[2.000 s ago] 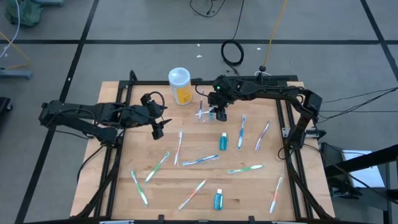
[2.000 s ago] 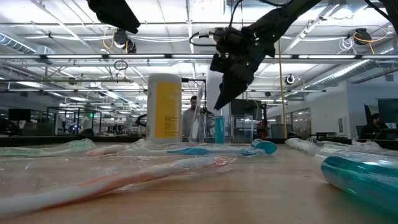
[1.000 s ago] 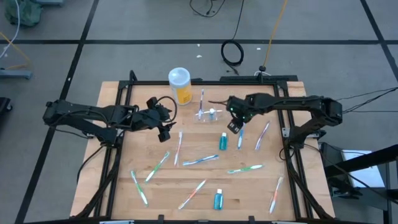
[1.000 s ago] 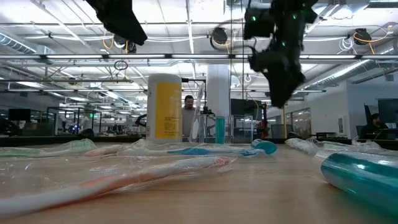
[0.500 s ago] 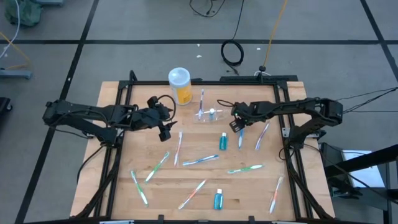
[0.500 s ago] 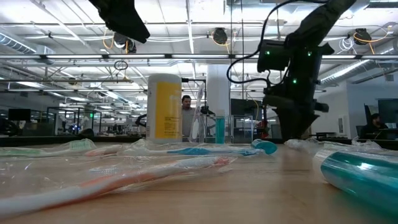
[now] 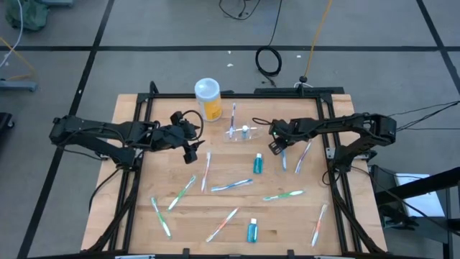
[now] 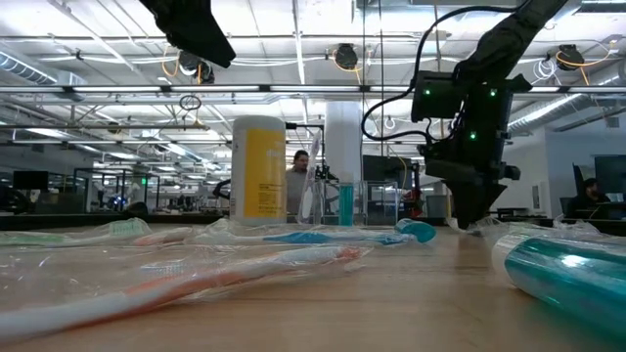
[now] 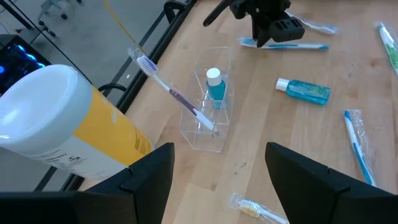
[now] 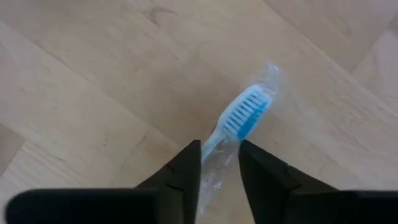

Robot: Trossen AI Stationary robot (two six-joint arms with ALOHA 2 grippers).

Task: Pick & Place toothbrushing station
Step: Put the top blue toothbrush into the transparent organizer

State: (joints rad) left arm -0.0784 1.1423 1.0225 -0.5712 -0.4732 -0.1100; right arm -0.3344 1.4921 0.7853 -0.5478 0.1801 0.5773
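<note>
The see-through holder (image 7: 237, 134) stands at the table's far middle, with a purple-white toothbrush (image 9: 174, 94) and a small blue tube (image 9: 215, 93) upright in it. My right gripper (image 7: 277, 146) is down at the table to the holder's right, closing on a wrapped blue toothbrush (image 7: 283, 160) that lies flat. My left gripper (image 7: 192, 147) hangs open and empty to the holder's left, above the table; the left wrist view (image 9: 219, 152) looks at the holder. My right gripper is closing its two fingers around the blue toothbrush at the neck (image 10: 219, 146), just behind the bristle head (image 10: 246, 115). The fingers come from above, pointing down, and lie across the brush. The toothbrush lies on the table in its clear wrapper.
A yellow cup with a white top (image 7: 208, 99) stands left of the holder. A blue tube (image 7: 257, 163) and another wrapped toothbrush (image 7: 303, 156) lie close to my right gripper. Several more wrapped toothbrushes and a second tube (image 7: 252, 230) lie over the near half.
My right gripper has gone down to the table, onto the blue toothbrush right of the holder. The holder and its contents have stayed where they were.
</note>
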